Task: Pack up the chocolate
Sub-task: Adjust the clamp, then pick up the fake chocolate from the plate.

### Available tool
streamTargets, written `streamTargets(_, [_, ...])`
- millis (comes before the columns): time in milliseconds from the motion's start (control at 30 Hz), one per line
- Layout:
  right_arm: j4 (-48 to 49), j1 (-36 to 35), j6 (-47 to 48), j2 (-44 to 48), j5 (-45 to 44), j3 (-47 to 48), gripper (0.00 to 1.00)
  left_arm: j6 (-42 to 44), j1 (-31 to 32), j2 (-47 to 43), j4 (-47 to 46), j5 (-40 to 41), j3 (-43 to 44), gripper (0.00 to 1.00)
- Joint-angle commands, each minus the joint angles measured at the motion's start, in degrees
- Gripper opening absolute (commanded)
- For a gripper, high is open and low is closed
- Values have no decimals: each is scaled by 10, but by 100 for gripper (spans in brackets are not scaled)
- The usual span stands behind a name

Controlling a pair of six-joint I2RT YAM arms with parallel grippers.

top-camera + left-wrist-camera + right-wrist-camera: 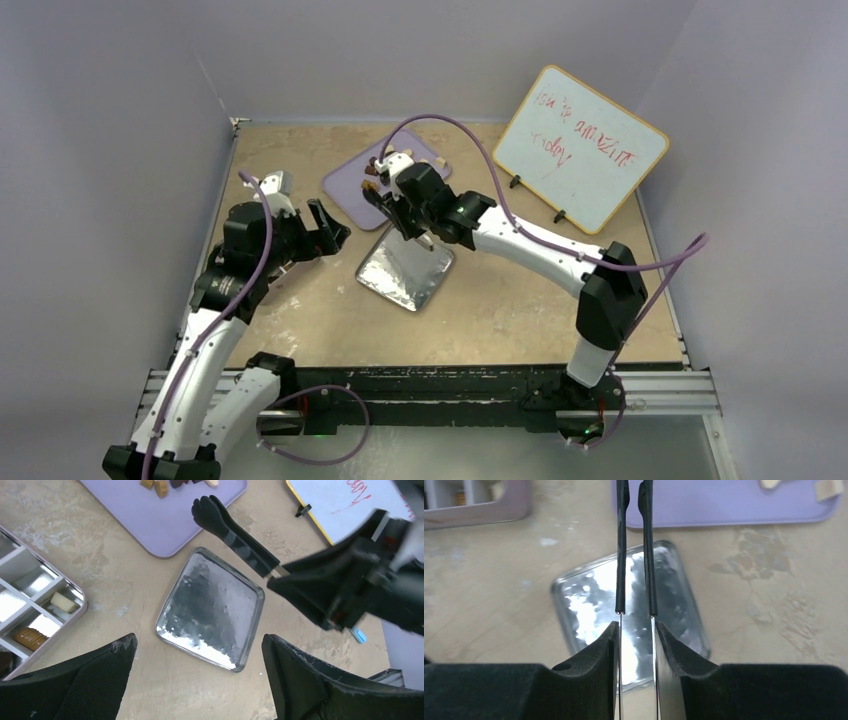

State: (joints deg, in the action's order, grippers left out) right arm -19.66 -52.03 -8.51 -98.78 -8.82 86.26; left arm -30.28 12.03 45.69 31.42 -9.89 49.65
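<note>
The chocolate (161, 487) shows as tiny lumps: two caramel-brown, several dark brown and several cream-white. They sit in a cluster on the flat lilac rounded-rectangle tray (165, 520). The tray lies on the beige mottled counter (115, 580) just beyond the shiny silver foil square (210, 610). In the right wrist view, two of the cream-white lumps show at the tray's far edge.

More lumps are in the pale compartmented box (75, 592), left of the foil square. A cream-white lump (64, 601) lies in one cell and a caramel-brown lump (30, 637) in the next. Each lump is far smaller than a finger.

The right gripper (636, 627) hangs over the foil square. Its fingers (594, 650) are narrow, pinching the black-tipped metal tongs (634, 555) by their two steel arms. The tongs reach from above the foil square to the lilac tray's near edge, with their tips close together. The tips hold nothing.

The left gripper (198, 642) hangs to the left of the foil square. Its fingers (100, 680) are spread wide and grip nothing.

A white-faced board with red writing (585, 150) leans beyond and to the right of the foil square.
</note>
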Motion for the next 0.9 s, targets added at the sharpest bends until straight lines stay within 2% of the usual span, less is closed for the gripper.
streamTargets(0, [-26,34,20,-26,-57,51,32,52,-1,-33,-9,-2,-1,94])
streamTargets(467, [-74,130,59,-136,-158,142,39,57,0,-64,-12,-15,-27,95])
streamTargets(867, [-86,170,56,-200,-154,204,43,54,5,-74,-8,-13,-28,96])
